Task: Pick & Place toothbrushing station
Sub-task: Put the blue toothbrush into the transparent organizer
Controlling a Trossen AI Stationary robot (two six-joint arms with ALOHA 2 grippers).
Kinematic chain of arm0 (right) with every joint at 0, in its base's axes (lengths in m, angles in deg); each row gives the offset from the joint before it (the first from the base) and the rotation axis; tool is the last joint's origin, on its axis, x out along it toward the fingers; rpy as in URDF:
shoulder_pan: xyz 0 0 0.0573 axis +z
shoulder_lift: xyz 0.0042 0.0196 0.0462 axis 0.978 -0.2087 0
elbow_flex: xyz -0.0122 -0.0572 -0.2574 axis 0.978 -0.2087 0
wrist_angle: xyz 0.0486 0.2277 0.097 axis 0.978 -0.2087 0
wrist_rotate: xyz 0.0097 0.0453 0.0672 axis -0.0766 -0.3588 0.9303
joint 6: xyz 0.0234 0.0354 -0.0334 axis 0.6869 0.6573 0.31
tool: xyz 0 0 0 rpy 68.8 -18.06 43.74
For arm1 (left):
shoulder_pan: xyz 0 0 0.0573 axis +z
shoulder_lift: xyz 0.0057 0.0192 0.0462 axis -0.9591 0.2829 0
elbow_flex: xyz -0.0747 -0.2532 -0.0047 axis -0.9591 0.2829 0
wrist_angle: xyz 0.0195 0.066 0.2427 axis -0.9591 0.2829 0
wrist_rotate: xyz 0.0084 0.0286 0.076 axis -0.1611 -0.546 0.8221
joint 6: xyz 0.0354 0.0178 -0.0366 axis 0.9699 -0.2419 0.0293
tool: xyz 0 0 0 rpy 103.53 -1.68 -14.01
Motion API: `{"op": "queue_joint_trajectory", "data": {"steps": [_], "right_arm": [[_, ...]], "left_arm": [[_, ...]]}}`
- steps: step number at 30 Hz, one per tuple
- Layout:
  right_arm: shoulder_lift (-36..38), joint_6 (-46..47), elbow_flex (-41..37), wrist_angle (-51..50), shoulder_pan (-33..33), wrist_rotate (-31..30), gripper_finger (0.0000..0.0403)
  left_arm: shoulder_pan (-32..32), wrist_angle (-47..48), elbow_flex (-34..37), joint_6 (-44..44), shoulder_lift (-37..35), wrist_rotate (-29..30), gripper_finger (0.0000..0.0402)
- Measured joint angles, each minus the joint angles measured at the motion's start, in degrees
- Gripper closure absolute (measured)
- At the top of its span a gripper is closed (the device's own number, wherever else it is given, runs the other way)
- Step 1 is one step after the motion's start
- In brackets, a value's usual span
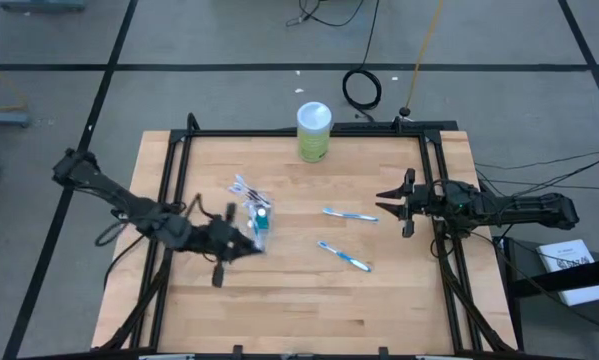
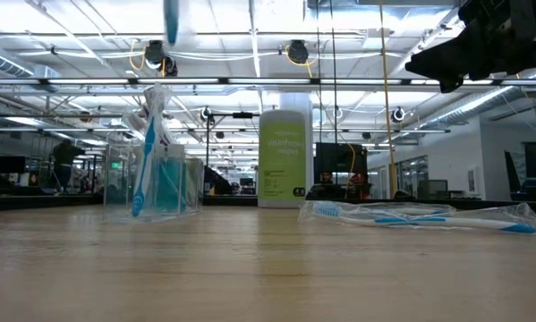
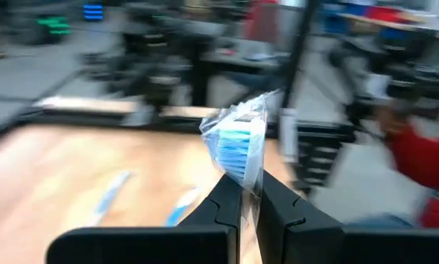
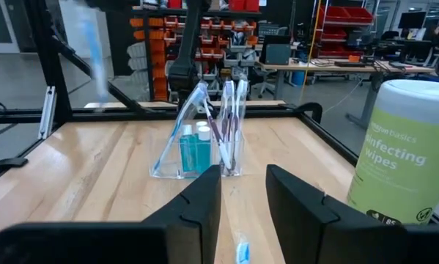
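A small clear cup (image 1: 254, 216) stands on the table left of centre, holding wrapped toothbrushes and teal tubes; it also shows in the low view (image 2: 156, 183). Two wrapped blue-and-white toothbrushes lie flat to its right, one farther back (image 1: 350, 214) and one nearer (image 1: 344, 257). My left gripper (image 1: 245, 245) is just on the near side of the cup, shut on another wrapped toothbrush (image 3: 237, 143). My right gripper (image 1: 385, 203) is open and empty at the table's right, raised, facing the cup (image 4: 197, 147). My left gripper pinches the wrapped toothbrush between its two fingers (image 3: 226, 202), on the handle below the brush head (image 3: 247, 176). The head end, in its clear wrapper, sticks out past the fingertips. The toothbrush is lifted clear of the table; the rest of the handle hangs down below the fingers.
A green canister with a white lid (image 1: 314, 130) stands at the table's far edge, mid-table. A black frame (image 1: 299, 133) rims the far, left and right sides. Bare wood (image 1: 309, 310) lies along the near side.
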Motion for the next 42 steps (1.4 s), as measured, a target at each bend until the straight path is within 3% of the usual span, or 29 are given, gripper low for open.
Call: {"op": "queue_joint_trajectory", "data": {"steps": [3, 9, 15, 22, 31, 42], "right_arm": [[-0.02, -0.25, 0.0, -0.21, 0.0, -0.02, 0.0303], [-0.04, -0.67, 0.0, -0.33, 0.0, -0.02, 0.0303], [-0.04, -0.67, 0.0, -0.08, 0.0, -0.01, 0.0303], [-0.04, -0.67, 0.0, 0.13, 0.0, -0.02, 0.0303], [-0.07, -0.64, 0.0, 0.34, 0.0, -0.02, 0.0304], [-0.07, -0.64, 0.0, 0.37, 0.01, -0.02, 0.0305]], "left_arm": [[-2.83, 2.85, 3.48, -3.68, -4.14, 9.82, 0.0388], [-6.16, 2.58, 13.24, -12.42, -12.34, 23.04, 0.0388], [-6.5, -1.23, 22.36, -17.71, -18.37, 29.83, 0.0388], [-6.13, -10.13, 30.27, -18.49, -20.13, 31.17, 0.0388], [-3.63, -10.05, 34.82, -27.93, -20.02, 31.24, 0.0384], [-2.58, -9.77, 35.69, -29.29, -19.97, 31.17, 0.0382]]}}
